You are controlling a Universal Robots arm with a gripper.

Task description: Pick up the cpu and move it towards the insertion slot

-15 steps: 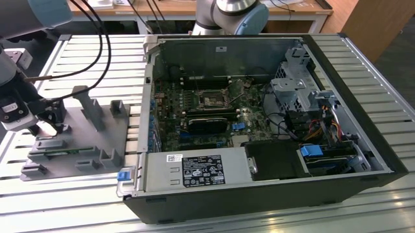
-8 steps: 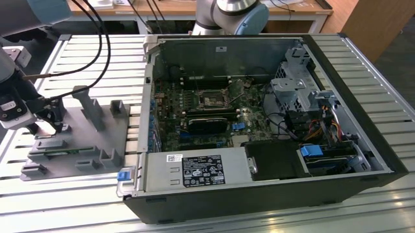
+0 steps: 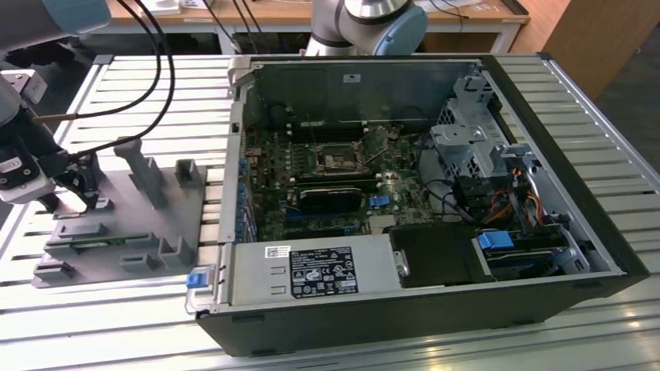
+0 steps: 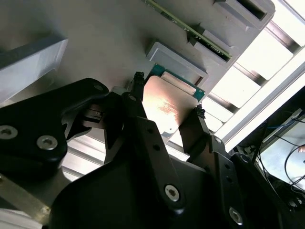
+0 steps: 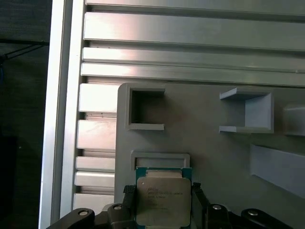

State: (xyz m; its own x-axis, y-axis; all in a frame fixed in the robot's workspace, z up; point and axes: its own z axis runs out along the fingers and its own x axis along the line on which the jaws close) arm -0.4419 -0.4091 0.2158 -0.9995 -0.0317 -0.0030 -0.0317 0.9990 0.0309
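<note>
While the cpu (image 5: 164,202) lies flat by its pocket on the grey tray (image 5: 214,152), at the exterior view's left, you have the gripper (image 5: 163,191) with fingers (image 5: 129,194) closed on opposite edges, likely sparing its top; insertion slot (image 3: 338,160): well apart, inside the open case (image 3: 413,317).

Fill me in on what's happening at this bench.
A robot arm's gripper is down at the grey tray on the exterior view's left, set around the cpu, which lies by a raised pocket on the tray. The chip is gripped between the fingers. The insertion slot lies apart, inside the open computer case, so the chip has not been carried across.
</note>
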